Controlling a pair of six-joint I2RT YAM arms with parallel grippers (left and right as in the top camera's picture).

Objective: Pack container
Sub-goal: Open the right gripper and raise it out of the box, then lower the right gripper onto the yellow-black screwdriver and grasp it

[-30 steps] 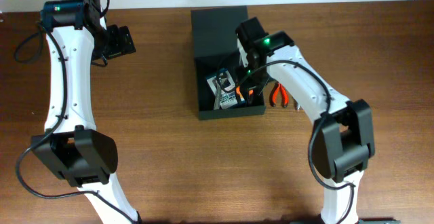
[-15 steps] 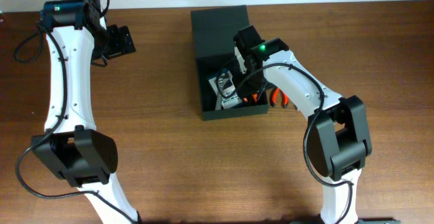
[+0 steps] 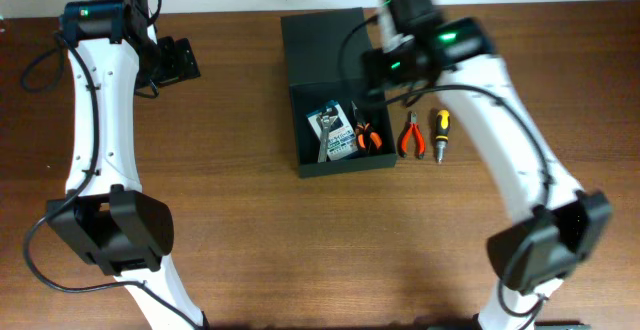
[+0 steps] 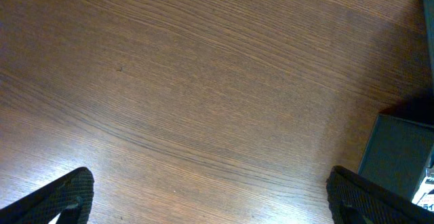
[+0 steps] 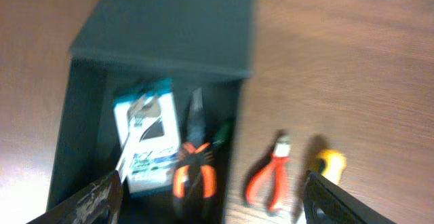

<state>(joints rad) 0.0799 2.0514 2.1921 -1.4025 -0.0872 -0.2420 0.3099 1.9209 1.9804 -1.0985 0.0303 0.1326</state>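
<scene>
1. Table (image 3: 300, 260): nearest the arm bases I saw only brown wood grain.

2. Container (image 3: 340, 163): a dark green-black box stood mid-table between the two arms. It was open, its near wall facing the bases.

3. Contents: I logged a blue-and-white card pack (image 3: 340, 140) on the box floor, with a silver wrench (image 3: 324, 130) lying across its left part. Orange-handled pliers (image 3: 365, 136) lay just beside the pack, along the right wall, nose pointing away.

4. Outside that right wall, on the wood: red-handled pliers (image 3: 411, 136) lay near the box. Just beside them, farther right, was a screwdriver (image 3: 439, 136) with a yellow-and-black handle.

5. Lid (image 3: 322, 45): the flap lay flat and open on the far side of the box, joined along its far edge.

6. Right gripper (image 5: 215, 200): it hung above the lid end, looking down into the box. Its fingers (image 5: 102, 197) stood wide apart with nothing between them. I noted its wrist picture was blurred.

7. Left gripper (image 3: 178, 60): it sat at far left over bare wood, well apart from the container. Its fingers (image 4: 64, 193) were spread wide and held nothing.
</scene>
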